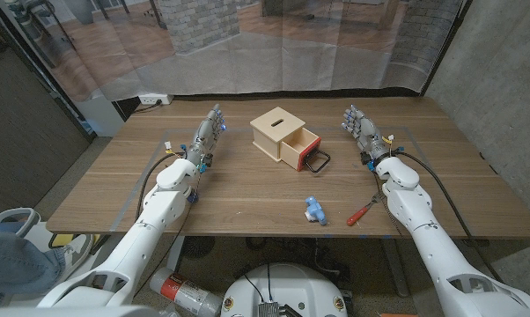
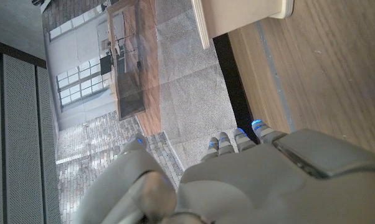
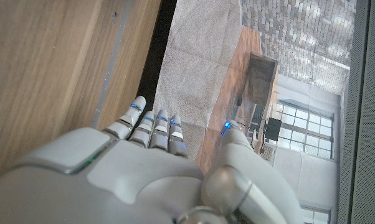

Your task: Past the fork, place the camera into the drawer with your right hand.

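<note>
Two hands are held above the table [image 1: 247, 198], one at each side, both empty with fingers spread and reaching toward the far edge. Left hand [image 1: 209, 134] sits at the left of the box [image 1: 278, 132], near it but apart; its fingers [image 2: 237, 142] show blue-lit tips in the left wrist view, with the box's pale corner [image 2: 237, 18] beyond them. Right hand [image 1: 362, 132] sits at the right of the box, also apart from it, holding nothing; in the right wrist view its fingers [image 3: 153, 127] are straight and slightly fanned, thumb apart, over bare wood.

Between the hands, the box has a slot in its lid and a red-fronted drawer [image 1: 302, 150] pulled out toward the robot, with a dark wire handle [image 1: 318, 163] at its front. Nothing can be made out inside the drawer from here.

Nearer the robot than the right hand, and inward of its forearm, lies a small blue-and-white thing [image 1: 314, 210], possibly the camera, though it is too small to tell. Just to its right, close to the right forearm, lies a slim tool with a red handle [image 1: 363, 212], angled toward the arm; it may be the fork or a screwdriver. Both lie well apart from the right hand's fingers and from the drawer.
</note>
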Controlling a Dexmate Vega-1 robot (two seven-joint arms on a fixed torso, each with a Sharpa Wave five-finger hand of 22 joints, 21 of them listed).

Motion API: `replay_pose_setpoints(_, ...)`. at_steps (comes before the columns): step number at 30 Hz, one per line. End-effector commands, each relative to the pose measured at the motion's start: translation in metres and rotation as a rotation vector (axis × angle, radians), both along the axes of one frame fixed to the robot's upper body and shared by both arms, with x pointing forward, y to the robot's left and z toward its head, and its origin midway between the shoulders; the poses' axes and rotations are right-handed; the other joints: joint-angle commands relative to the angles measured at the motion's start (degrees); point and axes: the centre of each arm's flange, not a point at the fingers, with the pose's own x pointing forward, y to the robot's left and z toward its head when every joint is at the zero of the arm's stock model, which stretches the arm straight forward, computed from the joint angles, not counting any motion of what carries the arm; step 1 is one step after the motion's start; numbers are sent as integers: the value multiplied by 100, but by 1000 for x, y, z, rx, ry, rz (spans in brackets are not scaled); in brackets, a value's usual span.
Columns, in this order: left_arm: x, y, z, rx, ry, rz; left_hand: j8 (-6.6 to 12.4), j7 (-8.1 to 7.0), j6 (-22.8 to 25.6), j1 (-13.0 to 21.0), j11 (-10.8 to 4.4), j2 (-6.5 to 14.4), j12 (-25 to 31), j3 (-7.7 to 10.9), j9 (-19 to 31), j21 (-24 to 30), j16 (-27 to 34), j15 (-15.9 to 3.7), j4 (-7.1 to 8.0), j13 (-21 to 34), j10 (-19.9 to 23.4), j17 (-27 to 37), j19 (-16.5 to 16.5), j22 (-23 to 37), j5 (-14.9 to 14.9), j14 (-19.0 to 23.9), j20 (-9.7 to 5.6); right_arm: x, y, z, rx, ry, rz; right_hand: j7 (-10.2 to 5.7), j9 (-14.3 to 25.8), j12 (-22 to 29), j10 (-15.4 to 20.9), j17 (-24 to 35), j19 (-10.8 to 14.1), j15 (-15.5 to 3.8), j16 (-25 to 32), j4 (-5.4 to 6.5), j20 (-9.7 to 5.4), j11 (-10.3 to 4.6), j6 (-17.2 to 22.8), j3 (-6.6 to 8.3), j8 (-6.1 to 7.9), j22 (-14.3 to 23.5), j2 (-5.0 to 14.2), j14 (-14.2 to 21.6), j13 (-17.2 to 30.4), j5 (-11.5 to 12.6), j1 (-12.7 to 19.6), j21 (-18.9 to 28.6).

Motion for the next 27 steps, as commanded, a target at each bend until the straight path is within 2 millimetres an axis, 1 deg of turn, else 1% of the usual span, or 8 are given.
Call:
replay_pose_setpoints(1, -2, -1, -1, 11, 13, 1, 23, 2, -14, 50, 4, 5, 35, 14, 11, 14, 39, 6, -4, 10, -23, 5, -43, 25, 39, -30, -165, -5, 2, 0, -11, -26, 6, -45, 20, 41, 79, 12, 71, 8, 29, -27, -230, 0, 50, 43, 33, 24, 5, 71, 9, 41, 70, -9)
replay_pose_setpoints(18, -7, -2, 2, 14, 11, -2, 18, -3, -8, 59, -4, 30, 32, 3, 12, 1, 39, 16, -3, 11, -15, 7, -48, 27, 39, -21, -126, -15, -3, 1, 0, -52, 18, -81, 21, 59, 145, 9, 125, -19, 40, -49, -243, -31, 91, 48, 45, 25, -1, 132, 11, 45, 87, -40)
replay_pose_setpoints(27, -9, -4, 2, 21, 13, -2, 16, -3, -7, 66, -2, 43, 30, -2, 12, -5, 38, 19, -3, 11, -14, 7, -50, 29, 39, -19, -112, -20, -9, -4, -18, -56, 16, -85, 22, 60, 157, 7, 149, -33, 39, -61, -244, -35, 95, 51, 44, 25, -4, 149, 12, 47, 98, -55)
